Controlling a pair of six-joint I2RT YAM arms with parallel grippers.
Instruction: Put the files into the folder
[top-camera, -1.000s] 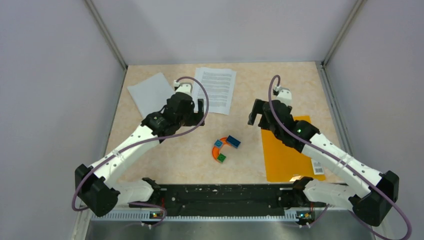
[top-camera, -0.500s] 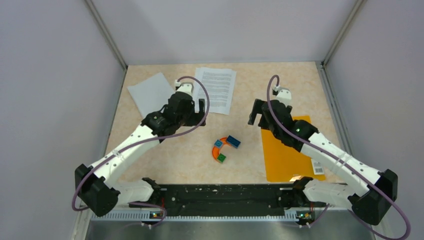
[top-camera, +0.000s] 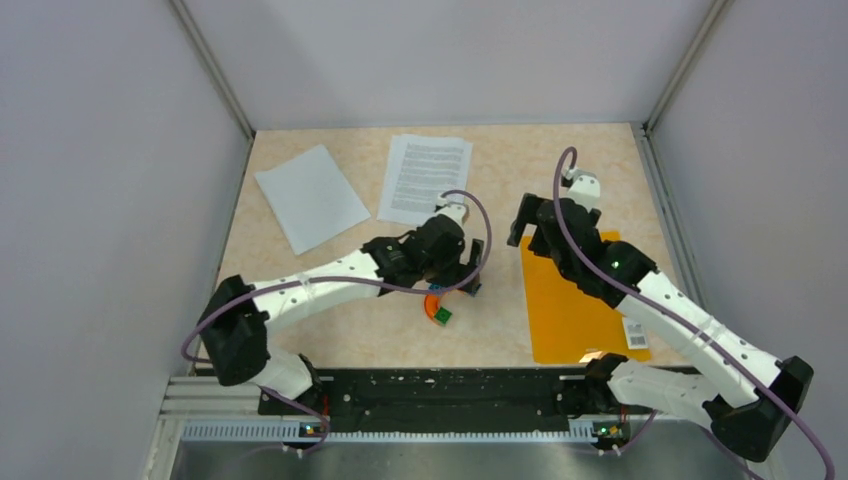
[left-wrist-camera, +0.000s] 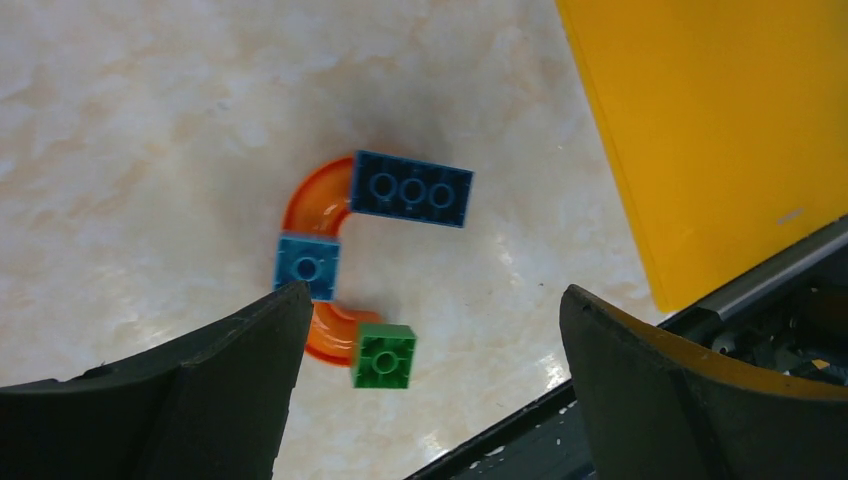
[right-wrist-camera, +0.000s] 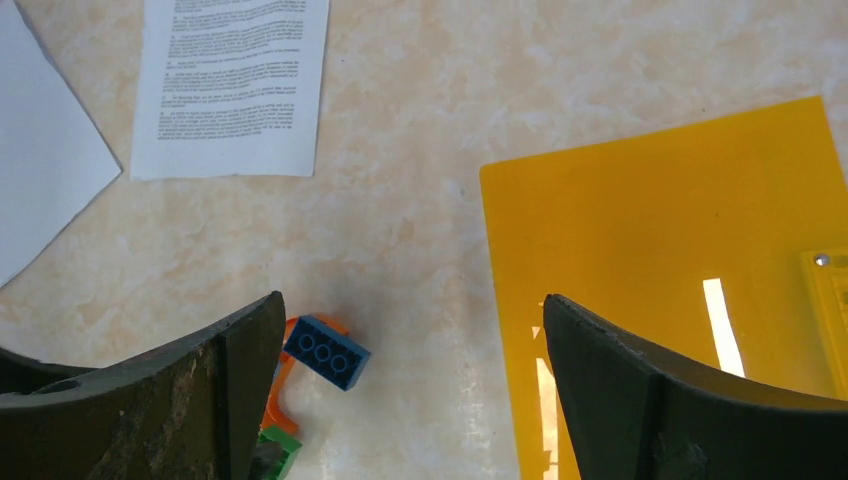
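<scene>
The printed sheet (top-camera: 425, 180) and the blank sheet (top-camera: 312, 197) lie flat at the back of the table, apart from each other. The orange folder (top-camera: 572, 295) lies flat and closed at the right, its barcode label (top-camera: 636, 335) near the front corner. My left gripper (top-camera: 470, 268) is open and empty, hovering over the toy blocks (left-wrist-camera: 384, 357), with the folder's edge (left-wrist-camera: 720, 130) to its right. My right gripper (top-camera: 526, 225) is open and empty above the folder's far left corner (right-wrist-camera: 660, 260). The right wrist view also shows the printed sheet (right-wrist-camera: 235, 80) and the blank sheet (right-wrist-camera: 45, 190).
An orange arch block (left-wrist-camera: 320, 200) with a dark blue brick (left-wrist-camera: 412, 190), a light blue brick (left-wrist-camera: 307, 266) and a green brick sits at the table's middle front (top-camera: 440, 305). The black base rail (top-camera: 440, 385) runs along the near edge. Grey walls enclose three sides.
My left arm has swung right and nearer, from beside the printed sheet to over the toy blocks. My right gripper has shifted slightly right. Sheets and folder have not moved.
</scene>
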